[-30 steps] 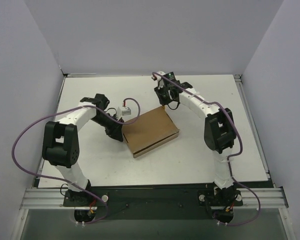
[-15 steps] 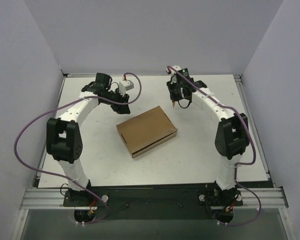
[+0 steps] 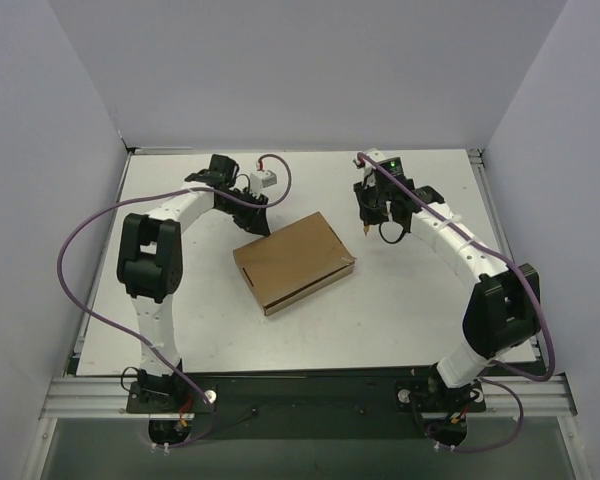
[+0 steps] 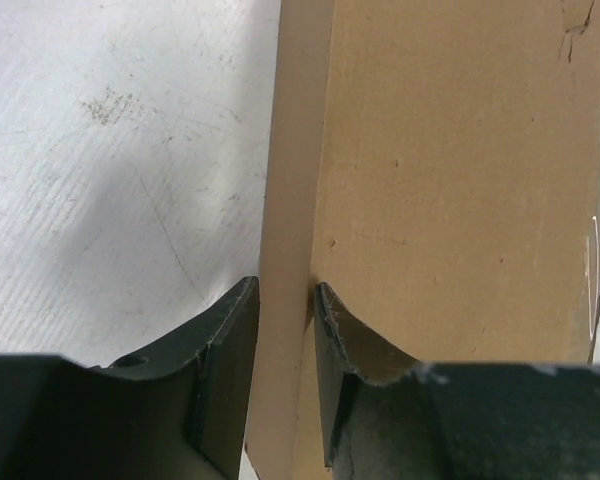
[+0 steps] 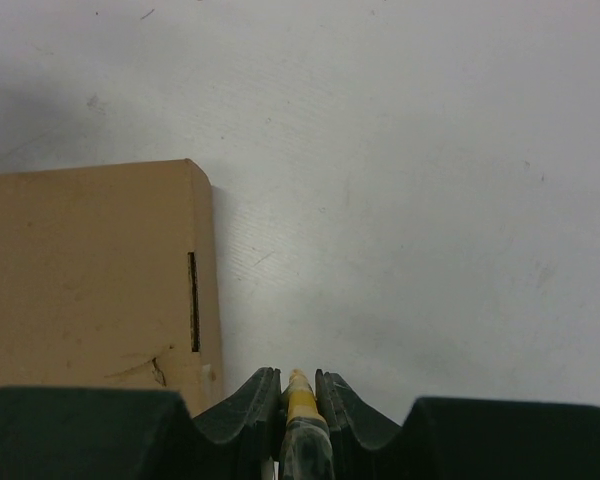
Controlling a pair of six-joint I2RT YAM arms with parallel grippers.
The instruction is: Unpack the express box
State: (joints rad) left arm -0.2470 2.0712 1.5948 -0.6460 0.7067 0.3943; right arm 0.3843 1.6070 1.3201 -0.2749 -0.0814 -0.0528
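- **Task object.** The flat, rectangular, plain brown cardboard express box [image 3: 293,262] lies closed near the middle of the white table [image 3: 430,300]. It sits askew to the table's edges, between the two arms. Compared with a second ago it sits slightly further left; over the last half second it has not shifted.
- **Left arm.** The left gripper [image 3: 254,218] has left the box's left corner, swung out over the far side of the table, and now stands at the box's far-left edge. In the wrist view its dark fingers [image 4: 225,365] are a narrow gap apart, with the pale edge strip of the box showing between them. Whether the pads press on the cardboard cannot be told.
- **Right arm.** The right gripper [image 3: 367,222] has drawn back from the box's far corner to bare table just right of it. Its jaws are clamped on a small yellow utility knife [image 5: 300,405].
- **Box detail.** The right wrist view shows a narrow slot [image 5: 192,302] by the box's corner, and the lid still down.
- **Reading.** Both arms appear to be repositioning, the left to steady the box and the right to bring the knife to a seam. Nothing has been taken out, so the unpacking has hardly begun.
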